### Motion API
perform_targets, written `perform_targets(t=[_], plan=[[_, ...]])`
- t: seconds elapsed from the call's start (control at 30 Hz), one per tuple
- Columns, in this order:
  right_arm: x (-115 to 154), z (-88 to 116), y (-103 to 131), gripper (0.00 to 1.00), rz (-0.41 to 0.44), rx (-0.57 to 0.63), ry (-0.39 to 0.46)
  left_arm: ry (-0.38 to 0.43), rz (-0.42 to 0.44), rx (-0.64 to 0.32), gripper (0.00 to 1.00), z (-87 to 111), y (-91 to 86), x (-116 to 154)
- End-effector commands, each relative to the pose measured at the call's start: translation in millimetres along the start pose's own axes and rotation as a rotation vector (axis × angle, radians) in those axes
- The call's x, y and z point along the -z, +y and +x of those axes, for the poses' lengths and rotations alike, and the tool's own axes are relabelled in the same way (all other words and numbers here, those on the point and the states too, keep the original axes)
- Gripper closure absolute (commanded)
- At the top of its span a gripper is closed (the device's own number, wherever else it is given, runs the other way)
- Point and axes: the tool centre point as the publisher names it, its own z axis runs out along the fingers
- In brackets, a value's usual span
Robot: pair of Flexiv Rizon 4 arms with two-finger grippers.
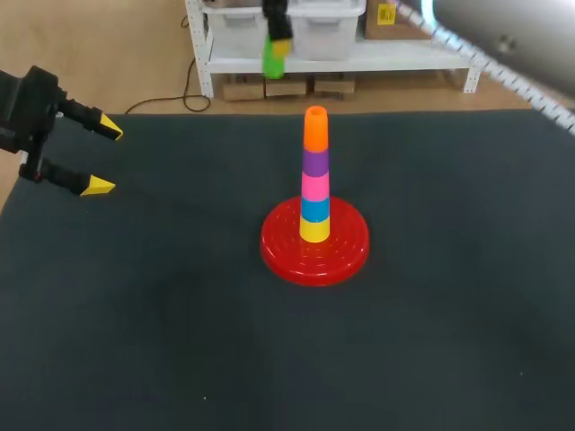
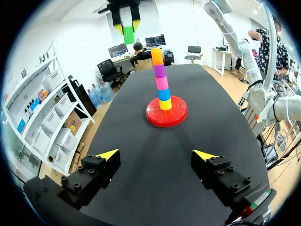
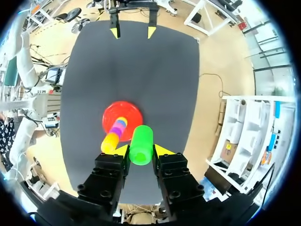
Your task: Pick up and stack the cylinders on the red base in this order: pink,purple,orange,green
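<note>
A red base (image 1: 314, 250) sits mid-table with a peg stacked, from the bottom, yellow, blue, pink (image 1: 314, 186), purple (image 1: 314, 162) and orange (image 1: 315, 130). My right gripper (image 3: 139, 151) is shut on the green cylinder (image 3: 141, 144), held high in the air above and beyond the stack; in the head view the green cylinder (image 1: 273, 60) hangs near the far edge. In the left wrist view the green cylinder (image 2: 128, 34) shows high above the stack (image 2: 161, 84). My left gripper (image 1: 101, 157) stands open at the table's left edge, holding nothing.
The black table mat (image 1: 180, 341) spreads around the base. My left gripper (image 3: 132, 32) shows at the far end of the table in the right wrist view.
</note>
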Motion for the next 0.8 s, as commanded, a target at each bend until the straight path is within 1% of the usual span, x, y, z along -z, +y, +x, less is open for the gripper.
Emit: perform_targets(t=[0.03, 0.2, 0.37, 0.4, 0.43, 0.63, 0.77, 0.8], plan=[[11, 17, 17, 1.0, 0.031, 0.001, -0.008, 0.0, 0.0, -0.001, 0.0, 0.8, 0.7, 0], [14, 29, 32, 1.0, 0.046, 0.012, -0.01, 0.0, 0.0, -0.001, 0.0, 0.8, 0.7, 0], [11, 34, 48, 1.0, 0.04, 0.021, -0.008, 0.0, 0.0, -0.001, 0.0, 0.8, 0.7, 0], [12, 35, 51, 1.0, 0.053, 0.022, -0.011, 0.0, 0.0, -0.001, 0.0, 0.8, 0.7, 0], [12, 36, 55, 1.0, 0.063, 0.033, 0.005, 0.0, 0.0, -0.001, 0.0, 0.8, 0.7, 0], [11, 41, 76, 1.0, 0.067, 0.058, 0.011, 0.0, 0.0, -0.001, 0.0, 0.8, 0.7, 0], [7, 44, 84, 1.0, 0.055, 0.058, 0.02, 0.0, 0.0, -0.001, 0.0, 0.8, 0.7, 0], [5, 46, 85, 1.0, 0.043, 0.06, 0.033, 0.0, 0.0, -0.001, 0.0, 0.8, 0.7, 0]])
